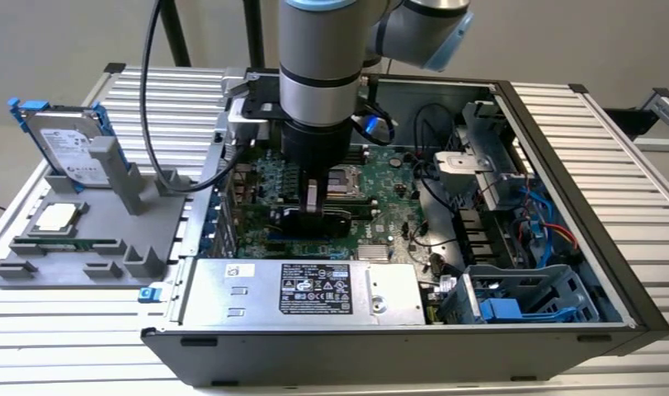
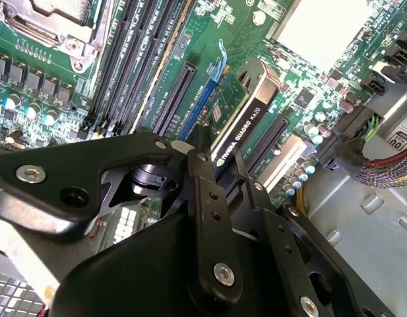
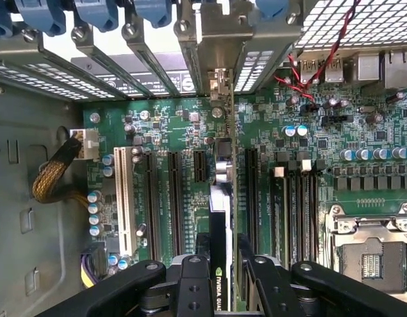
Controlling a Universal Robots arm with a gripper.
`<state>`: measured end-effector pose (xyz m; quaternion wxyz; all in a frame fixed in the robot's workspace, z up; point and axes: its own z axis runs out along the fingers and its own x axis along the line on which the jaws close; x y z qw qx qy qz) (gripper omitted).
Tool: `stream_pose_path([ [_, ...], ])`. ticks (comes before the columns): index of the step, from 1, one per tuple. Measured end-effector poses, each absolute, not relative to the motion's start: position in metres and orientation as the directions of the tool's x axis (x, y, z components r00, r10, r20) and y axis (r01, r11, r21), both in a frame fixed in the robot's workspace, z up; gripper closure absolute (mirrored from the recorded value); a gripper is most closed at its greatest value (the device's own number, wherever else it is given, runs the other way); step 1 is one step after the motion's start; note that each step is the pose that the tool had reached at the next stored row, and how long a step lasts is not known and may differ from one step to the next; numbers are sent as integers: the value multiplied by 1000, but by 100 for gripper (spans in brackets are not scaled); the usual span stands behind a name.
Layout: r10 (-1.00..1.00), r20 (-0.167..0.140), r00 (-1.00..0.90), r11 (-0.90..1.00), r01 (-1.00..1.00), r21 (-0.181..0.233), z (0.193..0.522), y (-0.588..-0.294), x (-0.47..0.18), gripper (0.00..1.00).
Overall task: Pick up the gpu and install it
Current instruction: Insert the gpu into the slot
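Black gpu (image 3: 221, 218) hanging edge-down over the motherboard (image 3: 190, 132).
Tool (image 2: 213, 168) is clamping it; slight misalignment risks jamming against the slot (image 2: 173, 96).

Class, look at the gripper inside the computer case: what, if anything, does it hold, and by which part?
The gripper holds the gpu by its upper edge, fingers pressed against its two faces, the card standing on edge over the motherboard slots.

In the exterior view, the open computer case (image 1: 554, 272) lies on the table (image 1: 631, 165), with the parts holder (image 1: 81, 247) at its 9 o'clock. The hard drive (image 1: 64, 144) stands in that holder toward 11 o'clock. Inside the case, the end effector (image 1: 315, 216) holds the gpu (image 1: 332, 221) edge-down over the motherboard (image 1: 395, 169), the power supply (image 1: 301, 289) at 6 o'clock.
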<state>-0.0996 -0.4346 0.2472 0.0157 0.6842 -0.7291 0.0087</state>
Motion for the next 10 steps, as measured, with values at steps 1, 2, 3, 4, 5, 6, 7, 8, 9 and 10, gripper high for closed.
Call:
stream_pose_path([
  [1, -997, 35, -63, 64, -998, 9, 247, -435, -99, 100],
  [2, -997, 35, -63, 64, -998, 10, 247, -435, -99, 100],
  [3, -997, 35, -63, 64, -998, 10, 247, -435, -99, 100],
  [4, -997, 35, -63, 63, -998, 11, 247, -435, -98, 100],
  [5, -997, 36, -63, 63, -998, 11, 247, -435, -98, 100],
  [6, -997, 36, -63, 64, -998, 11, 247, -435, -98, 100],
  [7, -997, 36, -63, 64, -998, 11, 247, -435, -98, 100],
  [8, -997, 36, -63, 63, -998, 11, 247, -435, -98, 100],
  [9, -997, 36, -63, 63, -998, 10, 247, -435, -99, 100],
  [10, -997, 36, -62, 63, -998, 10, 247, -435, -100, 100],
])
